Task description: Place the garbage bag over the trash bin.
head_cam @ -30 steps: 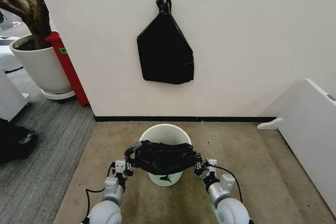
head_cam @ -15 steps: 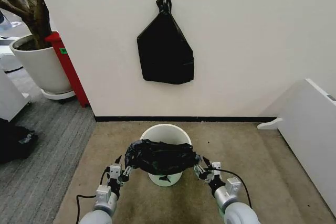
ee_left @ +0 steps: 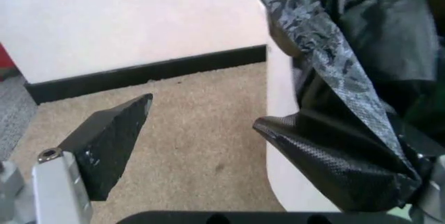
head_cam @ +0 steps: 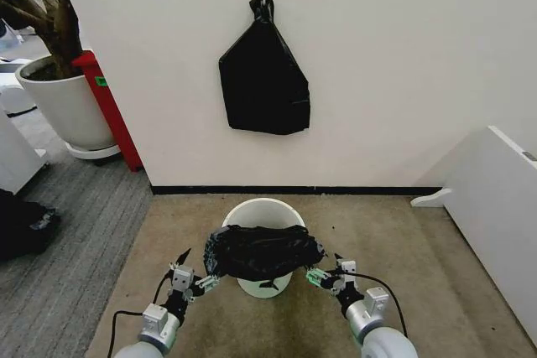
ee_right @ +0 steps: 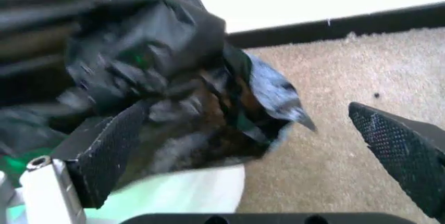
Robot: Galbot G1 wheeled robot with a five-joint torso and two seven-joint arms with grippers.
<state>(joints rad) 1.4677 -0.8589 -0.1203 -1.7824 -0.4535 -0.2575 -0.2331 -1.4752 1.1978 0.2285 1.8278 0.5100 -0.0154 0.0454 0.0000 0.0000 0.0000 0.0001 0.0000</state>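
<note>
The bag [head_cam: 262,252] lies draped across the bin's [head_cam: 263,207] near rim, long axis side to side. Left pincer [head_cam: 190,271] and right pincer [head_cam: 325,273] flank its ends, both wide, holding nothing.

The garbage bag [head_cam: 262,251] is glossy black with grey highlights along its creases, draped on the cream-white trash bin [head_cam: 264,210] — pale greenish inside. On the off-white wall [head_cam: 403,64] hangs a knotted bag bundle [head_cam: 263,77], flat black. A black baseboard [head_cam: 285,190] runs under the wall, above the tan carpet [head_cam: 394,266]. The left gripper [head_cam: 189,268] and right gripper [head_cam: 329,273] have black textured fingers [ee_left: 111,140] on silver-grey bodies. To the left — a white plant pot [head_cam: 63,106], a red panel [head_cam: 107,106] and grey striped flooring [head_cam: 59,241].
</note>
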